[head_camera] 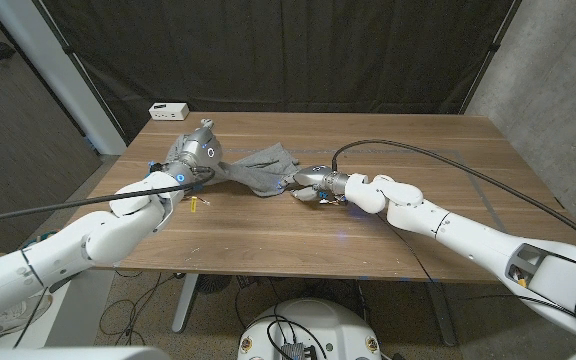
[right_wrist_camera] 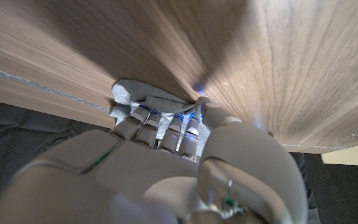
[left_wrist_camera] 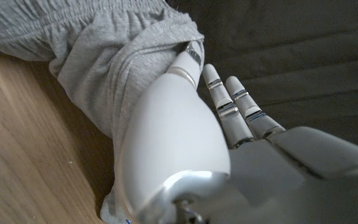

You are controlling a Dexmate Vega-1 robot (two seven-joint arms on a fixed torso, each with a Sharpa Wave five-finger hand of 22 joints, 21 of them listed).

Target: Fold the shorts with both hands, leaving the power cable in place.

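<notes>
Shorts [head_camera: 253, 166], one grey pair, were stretched between the two hands on the wooden table [head_camera: 388, 240]. In the right wrist view the right hand's [right_wrist_camera: 166, 155] fingers [right_wrist_camera: 143, 124] were curled together over a bunched fold of the grey cloth [right_wrist_camera: 145, 94], pressing it down on the wood with the fingertips. In the head view that right hand [head_camera: 320, 184] rested on the nearer end of the shorts, with the cloth running away from its fingertips toward the other hand.

The left hand [head_camera: 196, 152] was raised at the far end of the garment. In the left wrist view the left hand [left_wrist_camera: 191, 143] had its thumb tip tucked into the gathered waistband [left_wrist_camera: 104, 37], while the other fingers [left_wrist_camera: 229, 109] lay straight and close together beside the cloth; whether they touched the fabric could not be told.

One small yellow tag hung from the wiring at the left wrist. One dark cable [head_camera: 438, 160] curved across the tabletop beyond the right hand's knuckles and ran off toward the right edge. One white box [head_camera: 169, 110] sat at the far corner, well apart from the left fingertips; any marking on it was too small to read. No brand or writing on the shorts could be made out.
</notes>
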